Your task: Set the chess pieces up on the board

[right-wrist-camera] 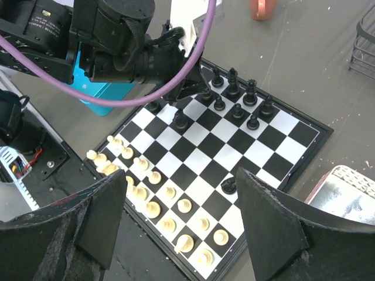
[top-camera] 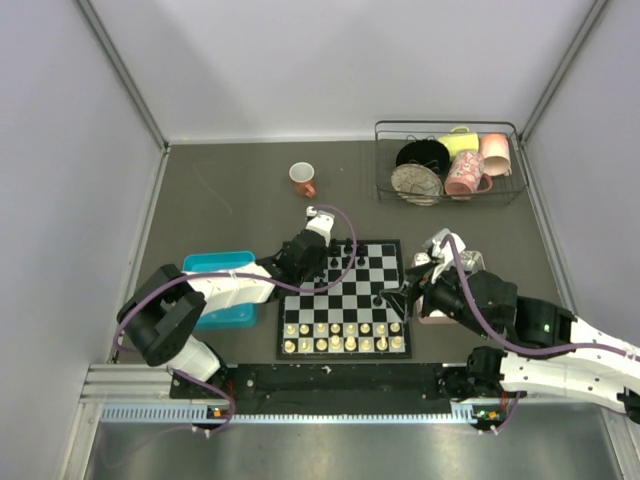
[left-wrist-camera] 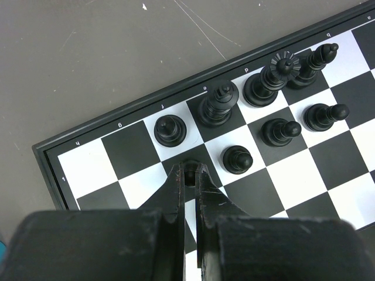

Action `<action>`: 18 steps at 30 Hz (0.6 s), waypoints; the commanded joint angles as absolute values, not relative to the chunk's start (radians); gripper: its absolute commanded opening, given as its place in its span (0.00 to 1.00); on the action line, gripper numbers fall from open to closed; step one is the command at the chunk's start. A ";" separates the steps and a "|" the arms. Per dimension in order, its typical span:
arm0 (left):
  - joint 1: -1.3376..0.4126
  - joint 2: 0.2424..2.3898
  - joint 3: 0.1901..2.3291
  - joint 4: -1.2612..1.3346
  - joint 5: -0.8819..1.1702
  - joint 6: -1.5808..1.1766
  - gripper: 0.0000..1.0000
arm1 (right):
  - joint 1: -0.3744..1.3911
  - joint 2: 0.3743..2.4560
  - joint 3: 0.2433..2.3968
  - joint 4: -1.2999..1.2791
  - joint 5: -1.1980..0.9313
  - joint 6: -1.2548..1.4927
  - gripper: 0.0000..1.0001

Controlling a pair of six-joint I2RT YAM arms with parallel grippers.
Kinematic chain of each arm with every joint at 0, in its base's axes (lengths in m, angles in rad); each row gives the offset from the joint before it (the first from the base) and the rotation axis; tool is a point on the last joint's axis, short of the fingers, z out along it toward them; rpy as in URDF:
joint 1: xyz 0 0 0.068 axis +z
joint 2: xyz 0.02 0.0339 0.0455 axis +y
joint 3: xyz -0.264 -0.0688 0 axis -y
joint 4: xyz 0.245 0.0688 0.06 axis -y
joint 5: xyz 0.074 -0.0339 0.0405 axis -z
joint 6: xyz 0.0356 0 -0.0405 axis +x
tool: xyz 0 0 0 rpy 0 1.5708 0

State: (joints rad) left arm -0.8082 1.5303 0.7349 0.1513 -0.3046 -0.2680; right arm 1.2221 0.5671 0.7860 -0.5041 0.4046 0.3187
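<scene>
Above the arms, hard to make out: the left pincer sits over the far-left part of the board and covers the squares beneath it. The right pincer is a dark mass at the board's right edge, and its gap is unreadable here.
Above the arms, board: it lies flat on the surface with its edges parallel to the surface's. The black pieces stand along the far side and the white pieces in two rows along the near side. One stray black piece is alone near the right edge.
Left wrist, cut off: the pincer's body fills the bottom, and the board runs out of frame at right.
Left wrist, pincer: the fingers are almost together, closed on the round head of a black pawn. The rest of it is hidden.
Left wrist, direction: the board's border runs diagonally from lower left to upper right, with tall figures upright in the border row.
Right wrist, pincer: the fingers are spread wide, holding and touching nothing. The stray black piece shows between them on the board below.
Right wrist, hidden: the left arm covers the board's far-left corner.
</scene>
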 commanded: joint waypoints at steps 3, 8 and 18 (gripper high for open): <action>-0.813 1.542 0.742 0.161 -0.301 -0.287 0.08 | 1.235 0.571 0.782 -0.494 0.426 0.324 0.75; -0.813 1.536 0.742 0.160 -0.308 -0.285 0.29 | 1.235 0.571 0.782 -0.494 0.423 0.322 0.75; -0.813 1.520 0.755 0.141 -0.347 -0.281 0.36 | 1.235 0.572 0.796 -0.495 0.428 0.316 0.75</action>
